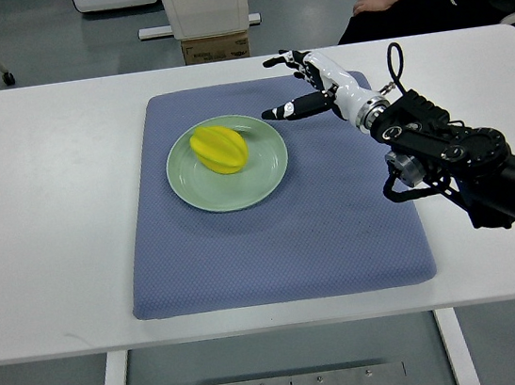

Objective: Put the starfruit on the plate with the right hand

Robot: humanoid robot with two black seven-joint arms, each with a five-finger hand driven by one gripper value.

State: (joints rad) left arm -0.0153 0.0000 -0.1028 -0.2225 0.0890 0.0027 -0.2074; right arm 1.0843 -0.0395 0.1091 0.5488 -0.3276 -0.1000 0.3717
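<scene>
White tabletop [53,229] carries a blue mat [273,238]; on it the starfruit [220,149] lies in the green plate [270,177]. Right hand [305,82] hovers beside the rim, fingers spread, empty. Placing looks done; next likely calls for withdrawing clear.

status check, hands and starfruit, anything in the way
Right hand open, empty, beside plate. Left arm out of view. Starfruit resting on plate. Nothing in the way.
</scene>
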